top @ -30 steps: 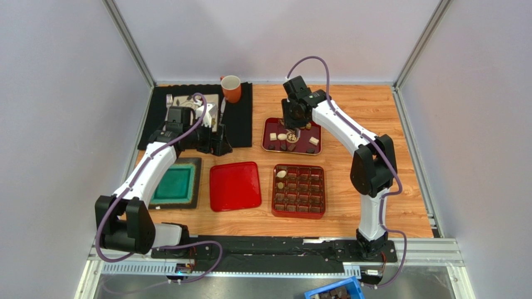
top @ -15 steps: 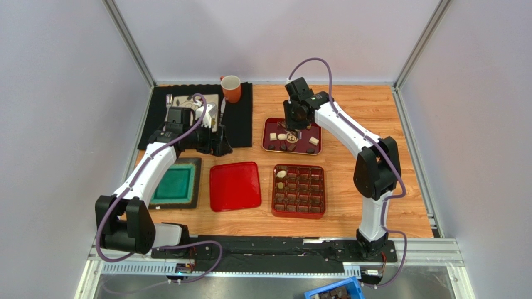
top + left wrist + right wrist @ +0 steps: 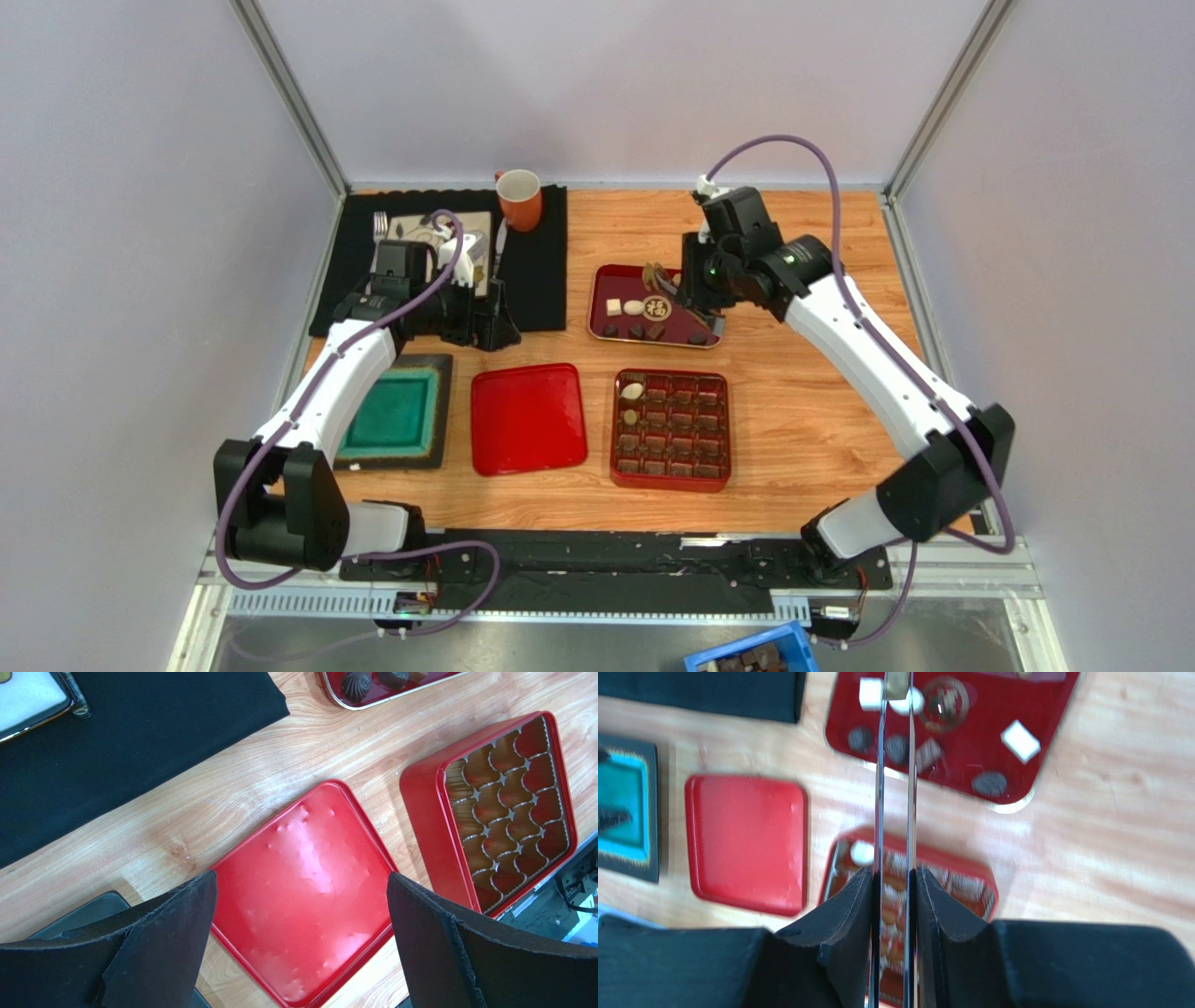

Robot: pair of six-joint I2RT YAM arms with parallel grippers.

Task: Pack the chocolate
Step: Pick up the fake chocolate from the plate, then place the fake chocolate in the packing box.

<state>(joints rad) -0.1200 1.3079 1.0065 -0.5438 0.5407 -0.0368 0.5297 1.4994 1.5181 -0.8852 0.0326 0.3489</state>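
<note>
Several small dark and white chocolates (image 3: 634, 308) lie in the dark red tray (image 3: 605, 280); the right wrist view shows them too (image 3: 1020, 740). The red gridded box (image 3: 716, 476) holds a white piece (image 3: 634, 391) in its far-left corner. My right gripper (image 3: 697, 284) is shut on metal tongs (image 3: 896, 798) and hovers over the tray's right side. The tong tips pinch a small piece (image 3: 897, 682) above the tray. My left gripper (image 3: 302, 910) is open and empty, and hangs over the red lid (image 3: 309, 847); it shows in the top view (image 3: 491, 325) beside the black mat.
The red lid (image 3: 528, 417) lies left of the box. A green tray (image 3: 392, 412) sits at the left. An orange mug (image 3: 519, 198) and a plate with cutlery (image 3: 428, 231) stand on the black mat (image 3: 533, 259) at the back.
My right arm has swung its elbow out to the right. The gripper with the tongs has moved from the tray's middle to its right side and tilted. The left arm has not moved.
</note>
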